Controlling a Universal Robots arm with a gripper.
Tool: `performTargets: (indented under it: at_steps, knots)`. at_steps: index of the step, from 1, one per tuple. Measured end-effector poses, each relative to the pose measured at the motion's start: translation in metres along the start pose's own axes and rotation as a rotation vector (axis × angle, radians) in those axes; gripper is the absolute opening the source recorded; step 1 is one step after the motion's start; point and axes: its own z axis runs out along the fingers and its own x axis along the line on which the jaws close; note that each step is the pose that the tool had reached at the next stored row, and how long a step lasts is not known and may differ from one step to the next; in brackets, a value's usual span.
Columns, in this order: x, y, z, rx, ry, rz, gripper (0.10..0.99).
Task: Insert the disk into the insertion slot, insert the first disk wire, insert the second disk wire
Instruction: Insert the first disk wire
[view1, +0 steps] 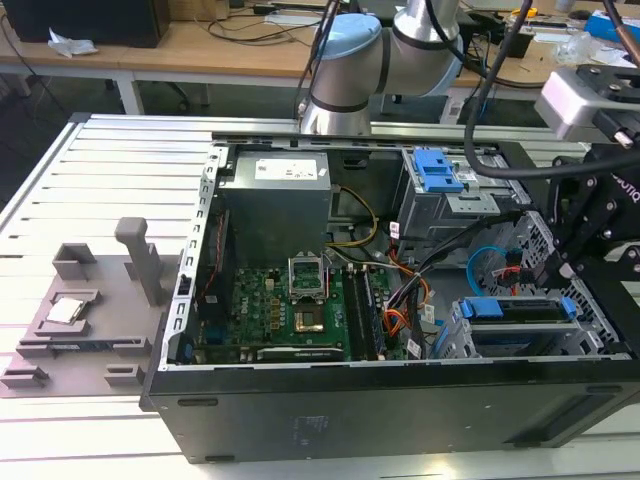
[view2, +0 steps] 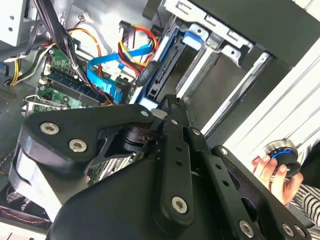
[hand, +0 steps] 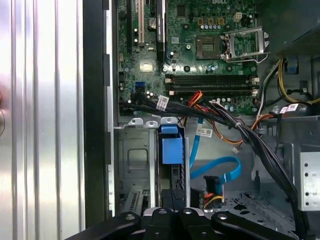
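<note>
Closest to me is the black side wall of the open computer case (view1: 400, 410), which lies flat on the slatted table.

At the exterior view's left a grey fixture (view1: 90, 320) sits beside the case. It plays no part in the job at hand. Inside the case, the green motherboard (view1: 290, 310) fills the middle.

Further to the exterior view's right, a blue flat cable (view1: 480, 262) loops loosely above the drive cage. In the first wrist view its plug end, next to a bunch of red and yellow wires (hand: 212, 197), seems to hang free, not seated in anything.

Then comes the disk (view1: 515, 308). Its blue carrier sits down inside the insertion slot (view1: 452, 335) at the case's near corner, and to my eye it looks fully in, or all but.

The gripper (view1: 558, 268) hangs right over the disk's far end, close above it. It stands shut, but I cannot tell whether it has hold of anything.

So I'd call the first step done or nearly so, with both wires not yet plugged in.

In the second wrist view a person's hand (view2: 272, 172) holds a round knob outside the case.
</note>
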Motion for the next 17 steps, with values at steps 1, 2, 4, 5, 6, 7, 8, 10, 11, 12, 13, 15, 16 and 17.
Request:
performTargets:
  at_steps: [1,2,4,5,6,7,8,10,11,12,13,15,16,17]
  knots:
    - [-0.0008,-0.0022,-0.0001,0.0,0.0004,0.0,0.106]
    - [-0.0019,-0.0036,-0.0001,0.0,0.0011,0.0,0.106]
    - [-0.004,-0.0048,-0.0002,0.0,0.0019,0.0,0.106]
    - [-0.0051,-0.0052,-0.0002,0.0,0.0024,0.0,0.106]
    - [-0.0071,-0.0058,-0.0003,0.0,0.0032,0.0,0.106]
    - [-0.0107,-0.0061,-0.0003,0.0,0.0043,0.0,0.106]
    - [-0.0131,-0.0062,-0.0003,0.0,0.0048,0.0,0.106]
    - [-0.0179,-0.0065,-0.0003,0.0,0.005,0.0,0.106]
    - [-0.0189,-0.0066,-0.0003,0.0,0.0052,0.0,0.106]
    - [-0.02,-0.0067,-0.0001,0.0,0.0052,0.0,0.106]
    - [-0.0204,-0.0068,0.0002,0.0,0.0052,0.0,0.106]
    - [-0.0211,-0.007,0.0023,0.0,0.0051,0.0,0.106]
    - [-0.0212,-0.007,0.0027,0.0,0.0054,0.0,0.106]
    - [-0.0212,-0.007,0.0027,0.0,0.0055,0.0,0.106]
